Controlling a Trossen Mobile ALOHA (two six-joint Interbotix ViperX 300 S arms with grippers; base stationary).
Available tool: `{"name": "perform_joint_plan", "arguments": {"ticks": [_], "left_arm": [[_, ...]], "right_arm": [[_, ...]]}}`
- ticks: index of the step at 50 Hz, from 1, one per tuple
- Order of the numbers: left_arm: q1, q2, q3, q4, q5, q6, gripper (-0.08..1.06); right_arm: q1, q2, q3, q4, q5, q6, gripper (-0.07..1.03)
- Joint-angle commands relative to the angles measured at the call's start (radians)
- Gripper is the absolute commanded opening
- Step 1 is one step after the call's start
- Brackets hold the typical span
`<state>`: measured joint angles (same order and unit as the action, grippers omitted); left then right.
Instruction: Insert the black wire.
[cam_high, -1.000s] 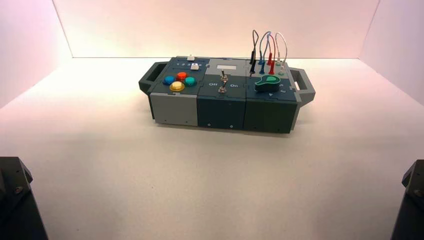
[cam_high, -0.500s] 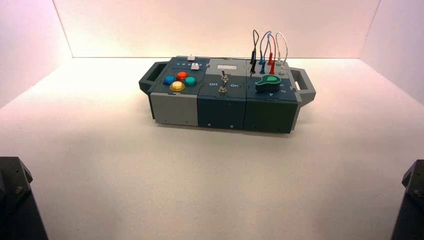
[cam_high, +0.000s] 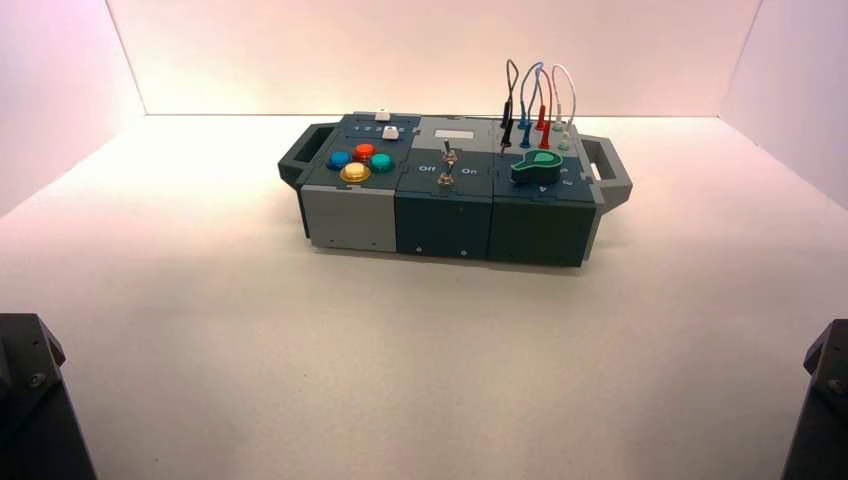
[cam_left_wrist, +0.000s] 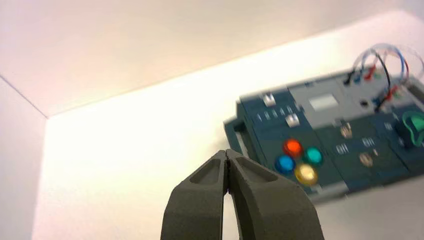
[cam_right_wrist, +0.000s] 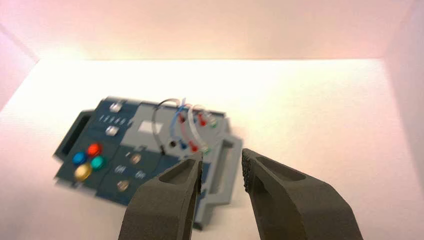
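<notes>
The black wire (cam_high: 507, 118) stands as a thin dark loop at the back right of the box (cam_high: 440, 215), leftmost in a row of looped wires. It also shows in the left wrist view (cam_left_wrist: 385, 65) and the right wrist view (cam_right_wrist: 154, 122), where its near plug hangs beside a dark socket (cam_right_wrist: 173, 144); I cannot tell if it is seated. My left gripper (cam_left_wrist: 227, 152) is shut and empty, far short of the box. My right gripper (cam_right_wrist: 222, 160) is open and empty, also well short of the box. Both grippers are out of the high view.
Blue (cam_high: 524, 105), red (cam_high: 543, 110) and white (cam_high: 566, 100) wires stand right of the black one. A green knob (cam_high: 536, 165) sits in front of them, a toggle switch (cam_high: 449, 160) at the middle, coloured buttons (cam_high: 361, 163) at the left. Grey handles (cam_high: 606, 170) stick out.
</notes>
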<state>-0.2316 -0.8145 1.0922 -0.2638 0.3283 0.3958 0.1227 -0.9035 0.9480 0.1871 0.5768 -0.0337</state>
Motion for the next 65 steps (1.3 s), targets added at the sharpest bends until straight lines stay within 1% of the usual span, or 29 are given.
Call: {"name": "perform_joint_plan", "arguments": {"ticks": [1, 2, 3, 6, 15, 24, 35, 43, 49, 54, 56, 58, 63, 64, 65], "left_arm": [[-0.021, 0.029, -0.048, -0.002, 0.044, -0.002, -0.03], [-0.023, 0.032, -0.049, -0.002, 0.049, -0.002, -0.03], [-0.043, 0.049, -0.064, -0.003, 0.083, 0.000, -0.03], [-0.063, 0.066, -0.080, -0.002, 0.112, 0.002, -0.03], [-0.123, 0.100, -0.110, -0.002, 0.164, 0.002, -0.03], [-0.175, 0.106, -0.118, -0.002, 0.170, 0.002, -0.03], [-0.181, 0.110, -0.120, -0.003, 0.175, 0.003, -0.03], [-0.184, 0.112, -0.126, -0.003, 0.183, 0.003, -0.03], [-0.192, 0.115, -0.135, -0.005, 0.210, 0.003, -0.03], [-0.213, 0.115, -0.152, -0.006, 0.252, 0.011, -0.03], [-0.215, 0.115, -0.153, -0.006, 0.253, 0.012, -0.03], [-0.239, 0.112, -0.163, -0.009, 0.255, 0.018, -0.03], [-0.259, 0.112, -0.166, -0.017, 0.253, 0.018, -0.03], [-0.262, 0.114, -0.167, -0.023, 0.250, 0.018, -0.03], [-0.270, 0.114, -0.167, -0.037, 0.242, 0.018, -0.03]], "right_arm": [[0.046, 0.046, -0.049, 0.040, 0.008, -0.002, 0.43], [0.049, 0.051, -0.052, 0.043, 0.008, -0.002, 0.43], [0.074, 0.081, -0.061, 0.074, 0.008, -0.003, 0.43], [0.094, 0.103, -0.066, 0.083, 0.008, -0.002, 0.43], [0.135, 0.172, -0.077, 0.086, -0.002, -0.003, 0.44], [0.153, 0.227, -0.072, 0.087, -0.020, -0.003, 0.45], [0.184, 0.314, -0.097, 0.087, -0.021, -0.005, 0.45], [0.207, 0.405, -0.130, 0.098, -0.020, -0.006, 0.45], [0.209, 0.451, -0.146, 0.118, -0.017, -0.006, 0.46], [0.213, 0.492, -0.164, 0.123, -0.011, -0.006, 0.46], [0.215, 0.495, -0.166, 0.124, -0.011, -0.006, 0.46], [0.227, 0.526, -0.184, 0.123, -0.005, -0.006, 0.46], [0.241, 0.555, -0.195, 0.126, -0.005, -0.006, 0.46], [0.245, 0.571, -0.202, 0.126, -0.006, -0.006, 0.46], [0.250, 0.594, -0.213, 0.129, -0.005, -0.006, 0.46]]}}
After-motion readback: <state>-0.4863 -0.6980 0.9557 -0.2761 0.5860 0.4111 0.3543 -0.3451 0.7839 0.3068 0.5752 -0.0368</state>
